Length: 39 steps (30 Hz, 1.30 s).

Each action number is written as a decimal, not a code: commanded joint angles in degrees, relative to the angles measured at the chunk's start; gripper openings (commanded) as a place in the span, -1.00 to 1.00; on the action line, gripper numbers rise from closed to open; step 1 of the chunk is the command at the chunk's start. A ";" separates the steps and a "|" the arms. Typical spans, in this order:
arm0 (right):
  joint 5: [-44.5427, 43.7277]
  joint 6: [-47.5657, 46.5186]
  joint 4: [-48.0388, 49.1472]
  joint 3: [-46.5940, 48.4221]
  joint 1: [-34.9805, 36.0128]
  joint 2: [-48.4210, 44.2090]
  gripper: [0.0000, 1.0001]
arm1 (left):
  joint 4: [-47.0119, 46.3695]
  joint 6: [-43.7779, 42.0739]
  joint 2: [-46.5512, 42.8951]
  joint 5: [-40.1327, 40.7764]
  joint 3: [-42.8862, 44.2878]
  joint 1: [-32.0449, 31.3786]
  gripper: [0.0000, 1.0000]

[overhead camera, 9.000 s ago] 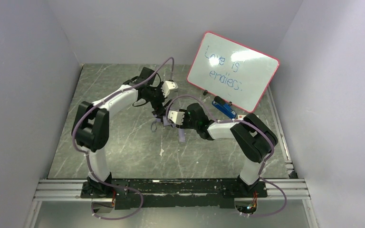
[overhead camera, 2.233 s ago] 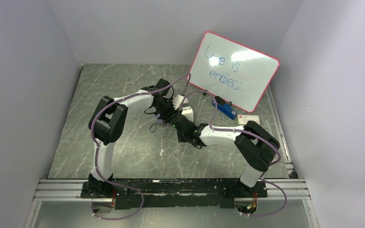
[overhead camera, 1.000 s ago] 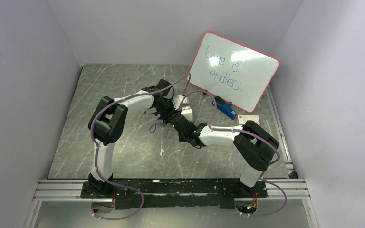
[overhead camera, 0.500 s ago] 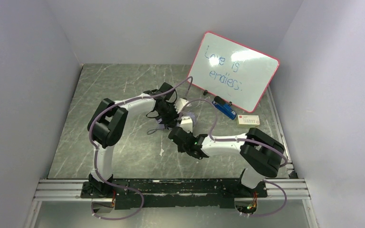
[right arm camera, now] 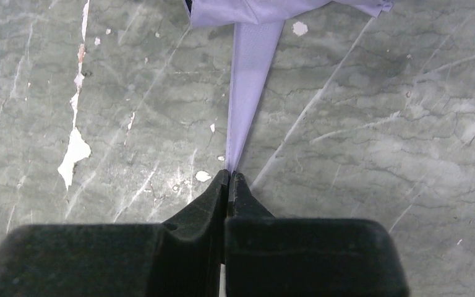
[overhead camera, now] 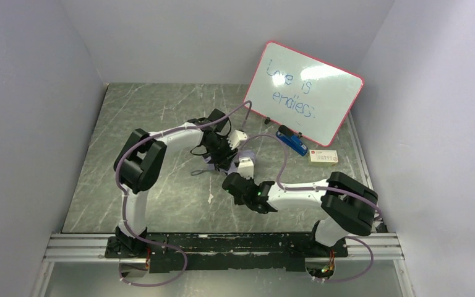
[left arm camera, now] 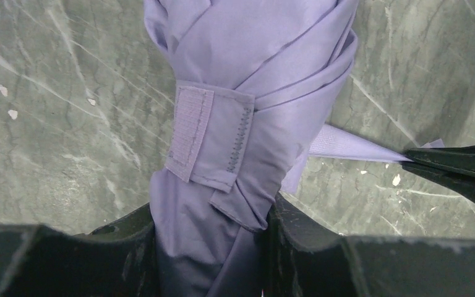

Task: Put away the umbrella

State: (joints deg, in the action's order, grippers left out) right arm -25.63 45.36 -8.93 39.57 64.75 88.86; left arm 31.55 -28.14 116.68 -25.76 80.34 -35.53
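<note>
Marble tabletop [overhead camera: 136,111], pale walls [overhead camera: 31,99]. Left gripper [left arm camera: 207,229] clamped round rolled umbrella [left arm camera: 241,74], bundle between its jaws. Right gripper [right arm camera: 229,179] jaws pressed together on closure strap [right arm camera: 250,74] tip, strap running straight ahead of them. Right arm [overhead camera: 297,195] has just drawn back, pulling strap taut: wrap-and-fasten likely next.

The umbrella [left arm camera: 253,49] is smooth matt lavender cloth, its strap [left arm camera: 210,142] stitched cloth; the counter [right arm camera: 377,124] looks like scuffed veined stone.
</note>
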 commanded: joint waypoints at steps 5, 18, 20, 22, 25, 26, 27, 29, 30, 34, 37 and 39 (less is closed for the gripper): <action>17.02 2.98 -20.69 -7.15 5.65 1.11 -1.00 | -9.82 -0.70 0.94 16.46 -3.19 2.44 -0.90; 10.32 4.21 -19.63 -3.92 5.53 -1.84 -1.00 | -19.77 -2.33 -8.98 24.52 -18.97 -3.40 -0.90; 10.38 3.96 -18.83 -3.88 5.56 -1.77 -0.98 | -21.64 -1.25 -9.68 25.63 -21.17 -4.26 -0.91; 10.67 3.86 -18.09 -4.02 5.56 -1.47 -0.97 | -22.50 -0.47 -9.76 26.46 -22.41 -4.87 -0.90; 10.69 3.94 -16.79 -4.45 5.62 -1.78 -0.92 | -23.14 0.09 -9.55 27.84 -23.56 -5.61 -0.91; 10.57 3.88 -16.36 -4.69 5.65 -2.29 -0.88 | -23.26 0.17 -9.57 27.99 -23.78 -5.80 -0.90; 10.36 3.78 -15.96 -4.87 5.59 -2.91 -0.82 | -23.41 0.21 -9.60 28.10 -24.04 -6.05 -0.90; 9.58 3.89 -15.63 -5.02 5.60 -4.31 -0.66 | -23.84 -0.09 -9.70 28.40 -24.48 -6.57 -0.91; 9.21 3.75 -15.41 -5.15 5.62 -5.10 -0.60 | -23.90 -0.15 -9.81 28.57 -24.60 -6.79 -0.90; 6.67 4.16 -15.05 -5.49 5.63 -9.14 -0.34 | -23.60 -1.08 -9.58 29.06 -24.66 -8.03 -0.90; 4.04 6.39 -15.06 -6.72 5.65 -14.28 -0.18 | -24.22 -1.60 -10.13 29.55 -25.23 -8.93 -0.90; 1.04 9.62 -15.96 -7.84 5.65 -18.30 -0.14 | -24.57 -1.89 -10.26 30.22 -25.60 -9.32 -0.90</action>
State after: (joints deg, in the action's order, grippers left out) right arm -20.73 50.02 -19.68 33.91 70.15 76.31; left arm 4.45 -28.05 103.81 -2.07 57.67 -44.14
